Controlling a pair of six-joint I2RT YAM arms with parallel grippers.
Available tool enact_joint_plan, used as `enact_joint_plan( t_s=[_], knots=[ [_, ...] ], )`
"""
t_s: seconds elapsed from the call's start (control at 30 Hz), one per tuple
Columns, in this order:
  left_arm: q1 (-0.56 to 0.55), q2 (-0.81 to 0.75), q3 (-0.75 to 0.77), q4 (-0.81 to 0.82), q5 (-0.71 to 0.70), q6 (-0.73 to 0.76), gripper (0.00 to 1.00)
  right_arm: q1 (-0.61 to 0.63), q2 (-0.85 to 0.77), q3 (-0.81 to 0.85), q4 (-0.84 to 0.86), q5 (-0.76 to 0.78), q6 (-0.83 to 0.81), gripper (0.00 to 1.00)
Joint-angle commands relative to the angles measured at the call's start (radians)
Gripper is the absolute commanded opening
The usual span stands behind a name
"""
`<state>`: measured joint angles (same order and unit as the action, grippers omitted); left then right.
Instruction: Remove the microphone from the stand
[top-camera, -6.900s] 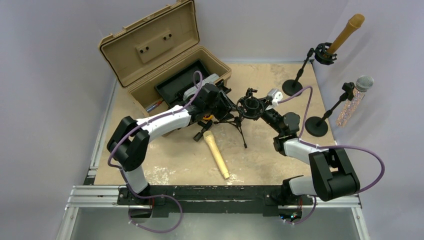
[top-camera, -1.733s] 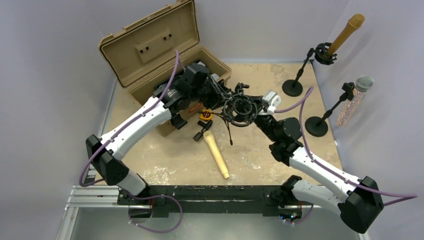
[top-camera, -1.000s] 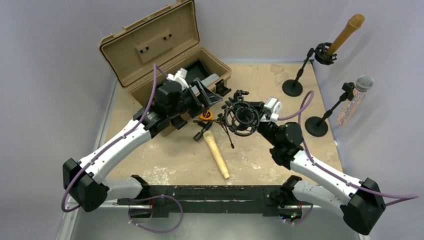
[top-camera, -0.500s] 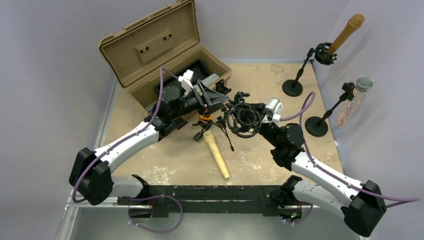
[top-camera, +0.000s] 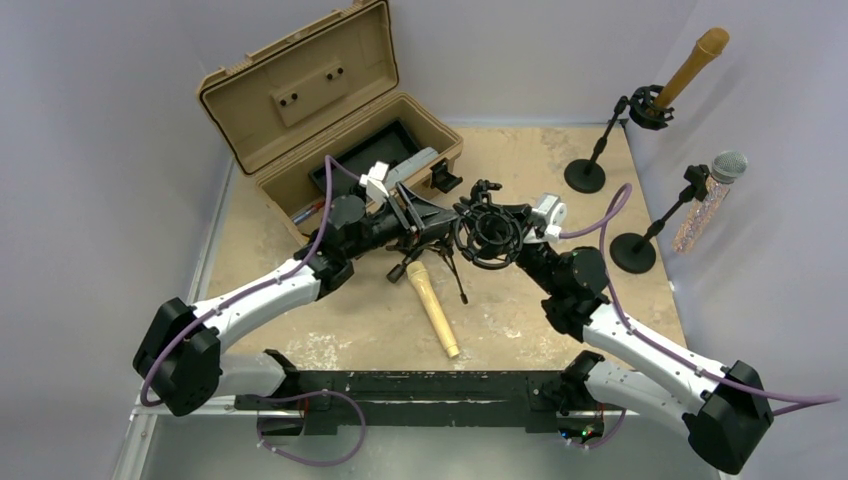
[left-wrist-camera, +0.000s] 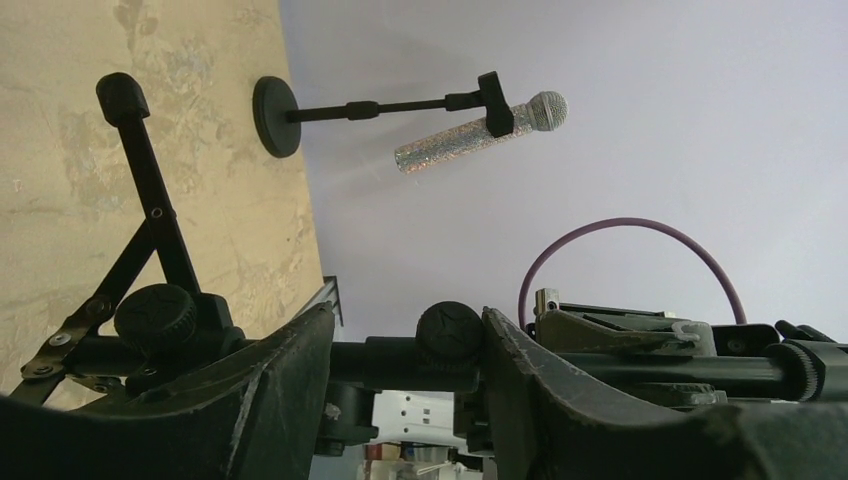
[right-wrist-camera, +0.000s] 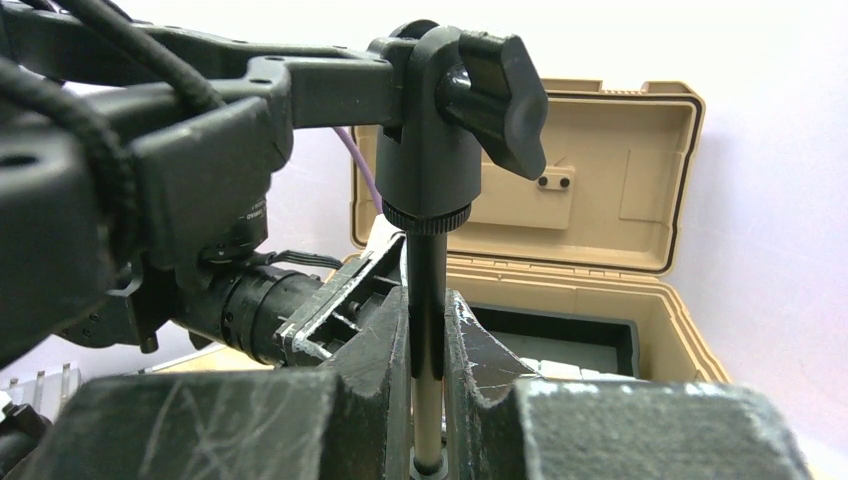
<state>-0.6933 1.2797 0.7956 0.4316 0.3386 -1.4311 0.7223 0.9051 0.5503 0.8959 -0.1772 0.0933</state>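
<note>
1. Top view: the left gripper (top-camera: 435, 218) has slid right since a second ago, reaching the stand (top-camera: 490, 232) mid-frame; the microphone (top-camera: 432, 308) lies on the table (top-camera: 370, 320) just below.
2. Left wrist: jaws half apart, flanking the stand's knob (left-wrist-camera: 450, 335).
3. Right wrist: the right gripper (right-wrist-camera: 427, 300) clamps the stand, centre frame.

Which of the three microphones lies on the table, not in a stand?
The pale gold microphone, flat on the table in the middle. The tan microphone and the glittery microphone sit in stands at the right.
</note>
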Motion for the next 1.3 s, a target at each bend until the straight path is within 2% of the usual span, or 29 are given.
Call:
enact_joint_plan(
  t_s=[0.0, 0.07, 0.13, 0.2, 0.23, 0.27, 0.33, 0.43, 0.5, 0.7, 0.83, 0.87, 0.97, 1.07, 1.1, 1.27],
  knots=[
    [-0.008, -0.031, 0.001, 0.069, -0.036, 0.011, 0.52, -0.001, -0.032, 0.031, 0.092, 0.017, 0.002, 0.0],
    [-0.007, -0.017, 0.02, 0.051, -0.039, 0.025, 0.43, -0.002, -0.024, 0.037, 0.076, 0.017, -0.014, 0.0],
    [-0.007, 0.0, 0.051, 0.005, -0.043, 0.039, 0.3, -0.001, -0.017, 0.036, 0.07, 0.022, -0.021, 0.0],
    [-0.008, 0.013, 0.095, -0.061, -0.044, 0.054, 0.02, 0.0, -0.017, 0.028, 0.08, 0.026, -0.029, 0.0],
    [-0.013, 0.012, 0.115, -0.117, -0.056, 0.062, 0.0, 0.0, -0.016, 0.024, 0.084, 0.029, -0.037, 0.0],
    [-0.018, 0.004, 0.136, -0.191, -0.074, 0.068, 0.0, 0.001, -0.014, 0.021, 0.089, 0.034, -0.048, 0.0],
    [-0.047, -0.012, 0.235, -0.514, -0.152, 0.054, 0.0, 0.007, -0.003, 0.017, 0.092, 0.04, -0.084, 0.0],
    [-0.074, 0.103, 0.563, -1.111, -0.231, 0.067, 0.0, 0.057, 0.028, 0.027, 0.081, 0.104, -0.169, 0.0],
    [-0.093, 0.218, 0.757, -1.358, -0.253, 0.087, 0.0, 0.106, 0.038, 0.036, 0.094, 0.153, -0.197, 0.0],
    [-0.13, 0.342, 0.949, -1.538, -0.317, 0.11, 0.0, 0.155, 0.073, 0.037, 0.141, 0.186, -0.217, 0.0],
    [-0.131, 0.314, 0.921, -1.462, -0.335, 0.12, 0.0, 0.154, 0.074, 0.03, 0.15, 0.179, -0.201, 0.0],
    [-0.131, 0.305, 0.912, -1.438, -0.335, 0.126, 0.1, 0.154, 0.073, 0.025, 0.152, 0.179, -0.193, 0.0],
    [-0.13, 0.27, 0.873, -1.337, -0.335, 0.172, 0.63, 0.153, 0.054, 0.002, 0.168, 0.186, -0.155, 0.0],
    [-0.116, 0.25, 0.867, -1.253, -0.326, 0.269, 0.96, 0.154, 0.028, -0.011, 0.141, 0.232, -0.144, 0.0],
    [-0.107, 0.24, 0.867, -1.224, -0.314, 0.305, 1.0, 0.154, 0.017, -0.015, 0.12, 0.255, -0.143, 0.0],
    [-0.002, 0.136, 0.829, -1.164, -0.326, 0.46, 1.0, 0.154, -0.007, -0.022, 0.07, 0.358, -0.101, 0.0]
  ],
)
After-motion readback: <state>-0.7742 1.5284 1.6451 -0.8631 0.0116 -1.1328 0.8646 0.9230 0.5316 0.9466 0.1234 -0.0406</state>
